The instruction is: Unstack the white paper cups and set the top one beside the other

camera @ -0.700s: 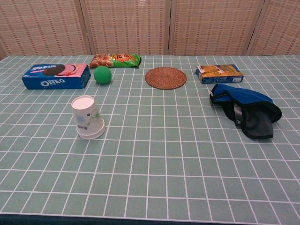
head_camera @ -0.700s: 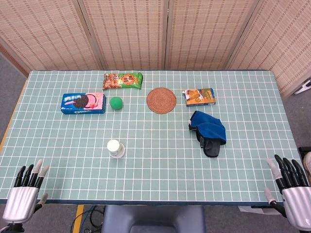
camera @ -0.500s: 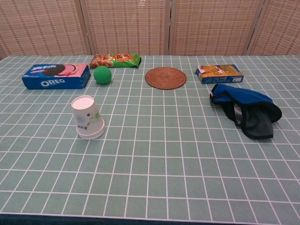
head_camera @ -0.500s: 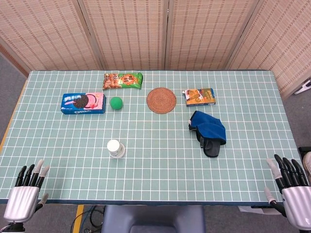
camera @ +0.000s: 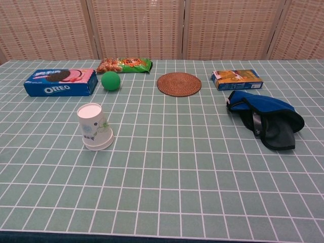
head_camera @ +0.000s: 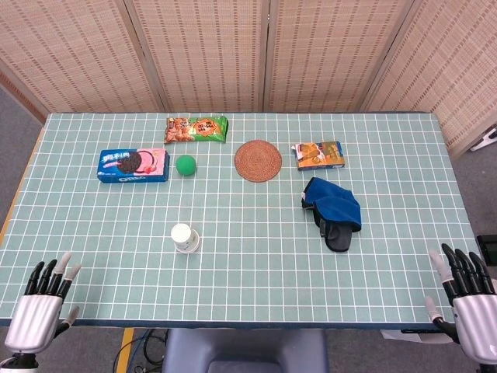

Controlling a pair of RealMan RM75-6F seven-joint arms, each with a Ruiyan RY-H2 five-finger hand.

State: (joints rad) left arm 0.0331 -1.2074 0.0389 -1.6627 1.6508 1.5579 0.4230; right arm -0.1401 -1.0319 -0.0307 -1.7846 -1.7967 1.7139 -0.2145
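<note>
The white paper cups [head_camera: 185, 237] [camera: 94, 127] stand upside down as one stack on the left-centre of the table, with a small printed pattern on the side. My left hand [head_camera: 40, 309] hangs at the near left table edge, fingers apart and holding nothing. At the near right corner, my right hand [head_camera: 466, 307] is also empty with fingers spread. Both hands are far from the cups. The chest view shows neither hand.
Far side of the green gridded table [head_camera: 248, 272]: Oreo box [head_camera: 133, 165], green ball [head_camera: 185, 164], snack bag [head_camera: 197, 128], round woven coaster [head_camera: 258, 160], small orange box [head_camera: 319, 155]. A blue and black cloth pouch [head_camera: 334, 211] lies right of centre.
Both hands have stayed almost in place at the near table edge. The cups and other objects have not moved.
</note>
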